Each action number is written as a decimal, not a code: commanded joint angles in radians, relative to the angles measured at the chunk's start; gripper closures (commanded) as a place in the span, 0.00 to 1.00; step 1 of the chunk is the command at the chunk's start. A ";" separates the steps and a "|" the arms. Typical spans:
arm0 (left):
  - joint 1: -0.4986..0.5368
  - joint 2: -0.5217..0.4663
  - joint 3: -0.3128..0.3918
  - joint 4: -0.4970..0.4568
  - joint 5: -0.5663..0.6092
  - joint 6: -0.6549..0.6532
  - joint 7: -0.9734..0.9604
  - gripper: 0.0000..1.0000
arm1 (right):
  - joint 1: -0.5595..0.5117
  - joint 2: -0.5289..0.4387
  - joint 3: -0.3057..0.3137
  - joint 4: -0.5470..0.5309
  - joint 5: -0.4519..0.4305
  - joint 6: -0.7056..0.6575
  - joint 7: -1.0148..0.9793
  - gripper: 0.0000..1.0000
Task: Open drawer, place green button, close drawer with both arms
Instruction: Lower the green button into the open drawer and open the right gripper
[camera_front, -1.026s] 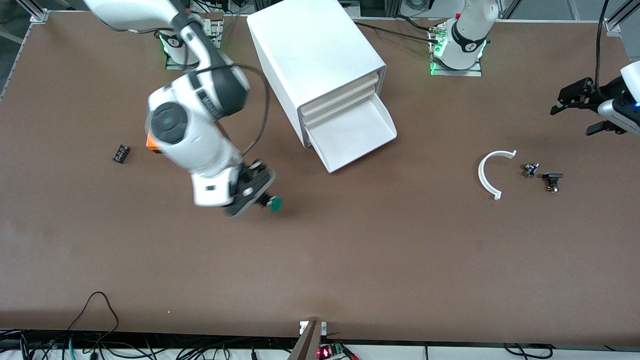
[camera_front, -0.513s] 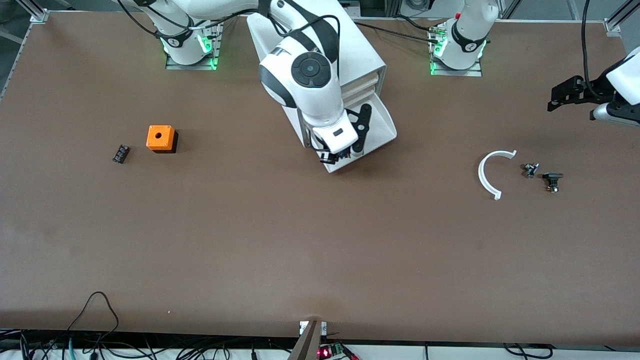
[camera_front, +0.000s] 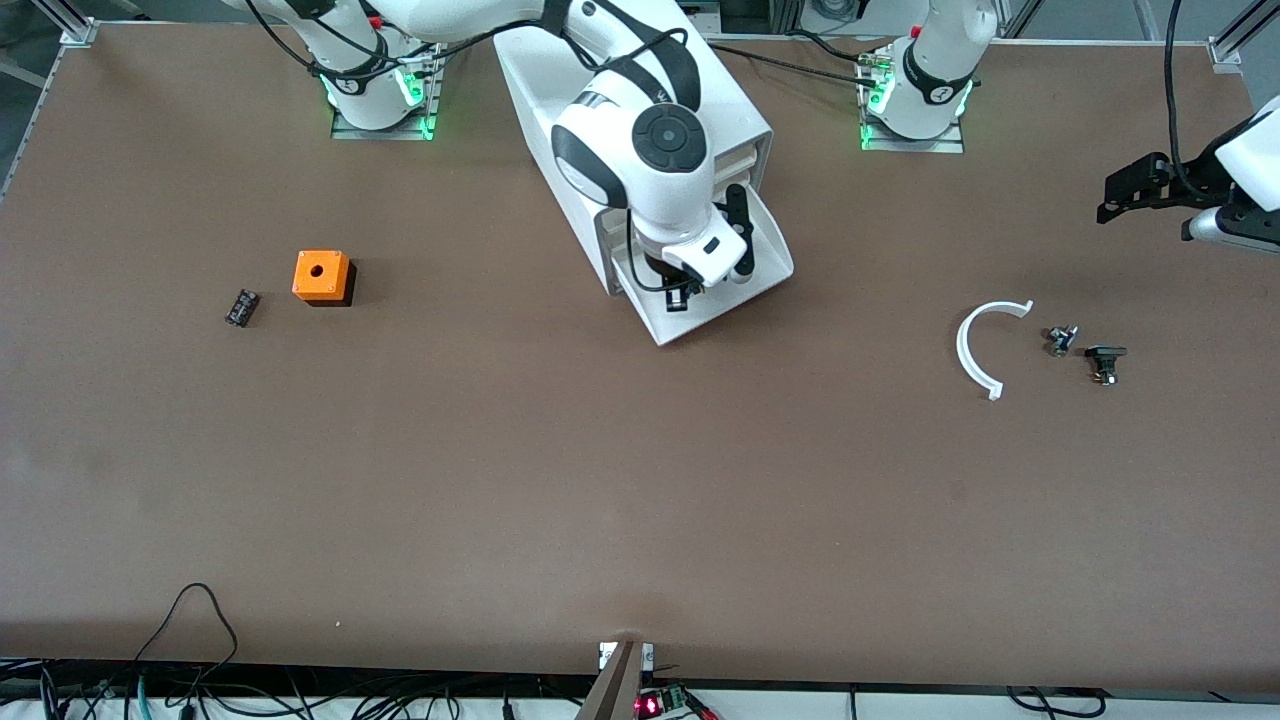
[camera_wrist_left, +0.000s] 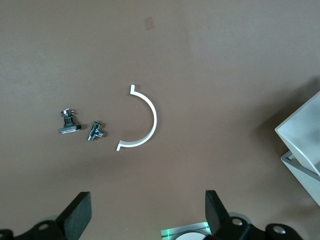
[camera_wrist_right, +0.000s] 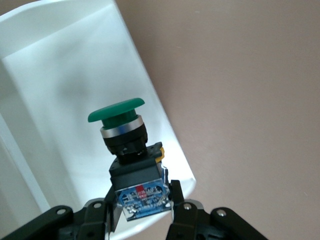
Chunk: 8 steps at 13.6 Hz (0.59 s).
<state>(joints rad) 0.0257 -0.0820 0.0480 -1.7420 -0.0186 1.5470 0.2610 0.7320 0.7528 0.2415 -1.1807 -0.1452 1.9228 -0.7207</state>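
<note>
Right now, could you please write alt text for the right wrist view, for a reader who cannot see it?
The right end effector grips the button, a black block with a round green cap, by its body and holds it over the open white drawer. The button's green cap points away from the fingers. Bare brown table lies beside the drawer.

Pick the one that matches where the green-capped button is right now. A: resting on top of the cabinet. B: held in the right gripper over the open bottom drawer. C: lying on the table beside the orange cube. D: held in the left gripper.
B: the right gripper is shut on the button, with the open bottom drawer beneath it.
</note>
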 joint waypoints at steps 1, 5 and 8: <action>-0.009 0.004 0.003 0.013 0.025 -0.004 -0.013 0.00 | 0.070 0.052 -0.008 0.036 -0.036 -0.018 -0.006 0.75; -0.009 0.005 0.003 0.015 0.025 -0.004 -0.011 0.00 | 0.072 0.060 -0.008 -0.033 -0.040 -0.002 0.000 0.75; -0.007 0.005 0.003 0.015 0.025 -0.004 -0.011 0.00 | 0.083 0.091 -0.007 -0.040 -0.088 0.036 0.059 0.72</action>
<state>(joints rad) 0.0253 -0.0820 0.0480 -1.7419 -0.0186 1.5472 0.2606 0.8067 0.8349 0.2318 -1.2082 -0.2002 1.9366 -0.7098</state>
